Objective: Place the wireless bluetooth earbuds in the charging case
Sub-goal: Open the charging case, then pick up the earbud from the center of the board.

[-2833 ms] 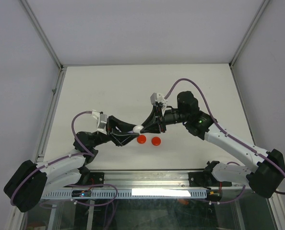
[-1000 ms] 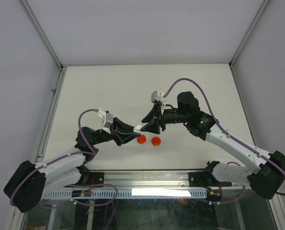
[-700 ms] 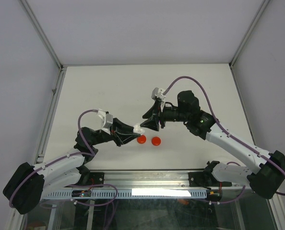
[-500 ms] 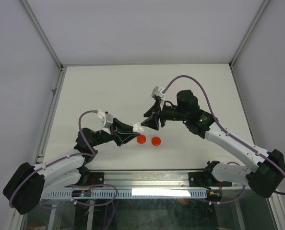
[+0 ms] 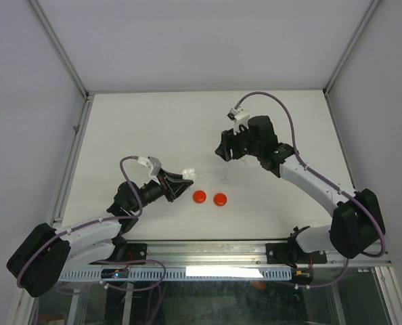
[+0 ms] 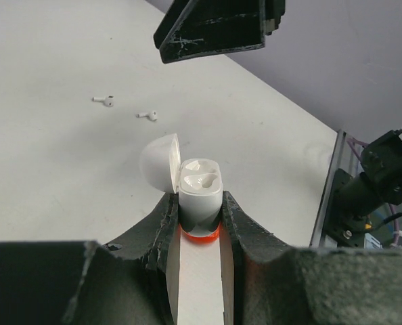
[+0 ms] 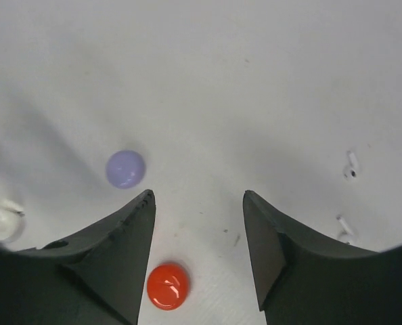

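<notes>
Zero of the two earbuds are seated so far. The charging case is clamped between the fingers of the left end effector, toward the near edge of the tabletop and just left of the red discs. We judge that it is held clear of the surface. Its lid is hinged open and both sockets show empty.

The right end effector hangs nearer the middle of the tabletop, fingers apart and nothing between them.

Both earbuds lie loose on the tabletop, near each other and well apart from the case. We cannot make them out in the overhead view.

Done: case opened and presented. Left: pick up each earbud, seat it in its socket, and probably close the lid.

Count:
- charging case: one
- earbuds: two, white
- red discs: two
- lilac disc: one, seen from the right wrist only
</notes>
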Action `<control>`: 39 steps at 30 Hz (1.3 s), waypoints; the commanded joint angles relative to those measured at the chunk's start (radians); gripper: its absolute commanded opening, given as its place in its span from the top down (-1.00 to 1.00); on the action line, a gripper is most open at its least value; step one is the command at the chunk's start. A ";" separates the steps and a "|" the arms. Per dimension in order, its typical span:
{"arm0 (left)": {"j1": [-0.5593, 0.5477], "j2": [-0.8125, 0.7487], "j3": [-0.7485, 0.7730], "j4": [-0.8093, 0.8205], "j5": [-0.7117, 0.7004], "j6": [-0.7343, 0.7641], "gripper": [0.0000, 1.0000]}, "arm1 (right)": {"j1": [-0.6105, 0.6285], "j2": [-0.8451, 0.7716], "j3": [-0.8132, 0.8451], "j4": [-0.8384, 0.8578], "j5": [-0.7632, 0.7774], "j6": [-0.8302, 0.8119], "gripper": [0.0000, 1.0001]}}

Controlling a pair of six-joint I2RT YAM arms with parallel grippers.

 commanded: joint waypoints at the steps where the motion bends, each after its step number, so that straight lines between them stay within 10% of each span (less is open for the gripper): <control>1: 0.014 0.007 -0.003 -0.006 -0.090 -0.020 1.00 | -0.046 0.084 0.051 -0.015 0.228 0.060 -0.12; 21: 0.051 -0.008 0.027 -0.147 -0.112 -0.045 1.00 | -0.103 0.545 0.214 0.038 0.551 0.100 0.22; 39: 0.058 -0.040 0.046 -0.203 -0.116 -0.028 1.00 | -0.067 0.565 0.231 -0.034 0.487 0.052 0.77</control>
